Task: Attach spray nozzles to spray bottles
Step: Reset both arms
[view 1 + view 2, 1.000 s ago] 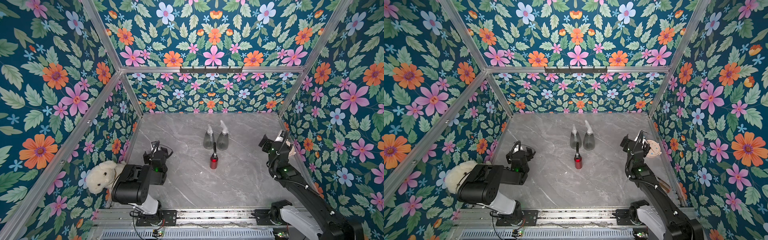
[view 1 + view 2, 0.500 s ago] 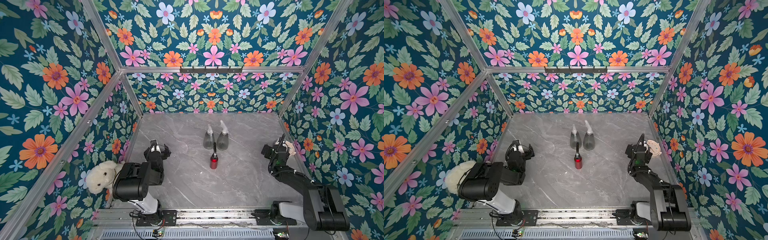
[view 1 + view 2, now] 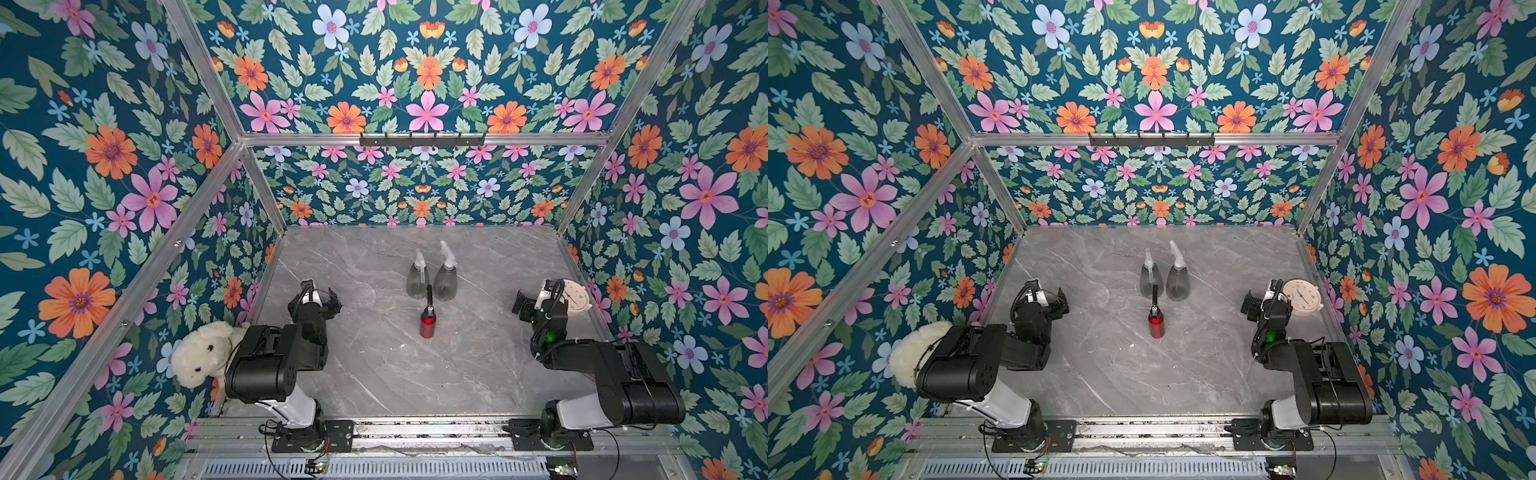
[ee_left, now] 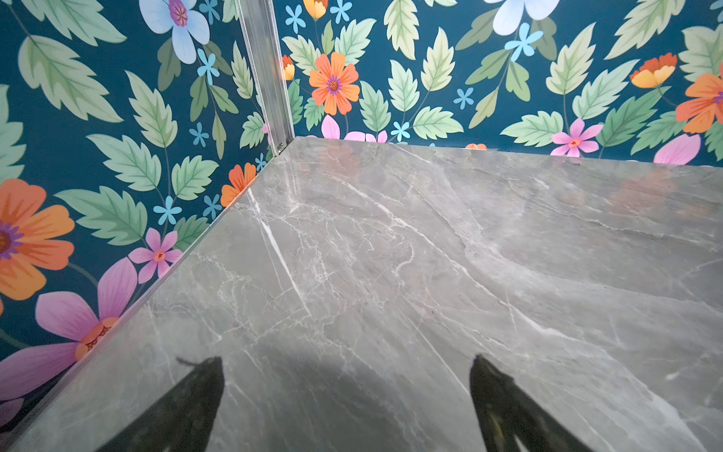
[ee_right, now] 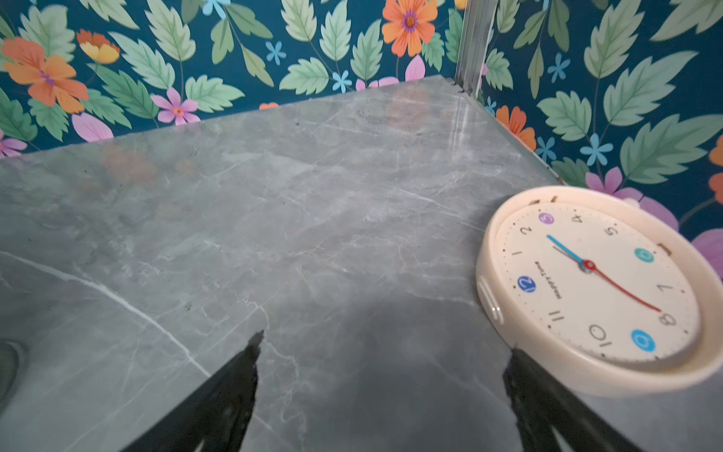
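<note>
A floral-walled booth holds a grey marble table (image 3: 395,374) and two black robot arms, seen from above and behind their bases.

Three spray bottles stand upright in a tight group near the table's middle. Two smoky-grey cone bottles (image 3: 417,284) (image 3: 445,286) stand side by side, just about touching. Each wears a whitish trigger nozzle (image 3: 419,259) (image 3: 448,251) on its neck. Just in front of them, nearer the arm bases, stands the small red bottle (image 3: 427,325) with a black nozzle (image 3: 429,296) rising from its top. Both top views show the same group, the red bottle (image 3: 1156,325) in front. How tightly any nozzle is fastened cannot be told.

The left gripper (image 3: 315,296) hovers low near the left wall, jaws spread wide and holding nothing. The bottles lie well apart from it, off to its right. Its wrist view shows the left gripper (image 4: 347,364) over bare marble, facing the far left corner.

The right gripper (image 3: 536,297) sits low near the right wall, jaws likewise wide apart and empty. The bottles lie well apart from it, off to its left, so the group sits roughly midway between the two grippers. In the wrist view the right gripper (image 5: 387,344) has one finger right beside the rim of a cream clock (image 5: 594,289), which lies tilted against the wall. Whether they touch cannot be told.

A white plush toy (image 3: 203,353) sits behind the left arm.
</note>
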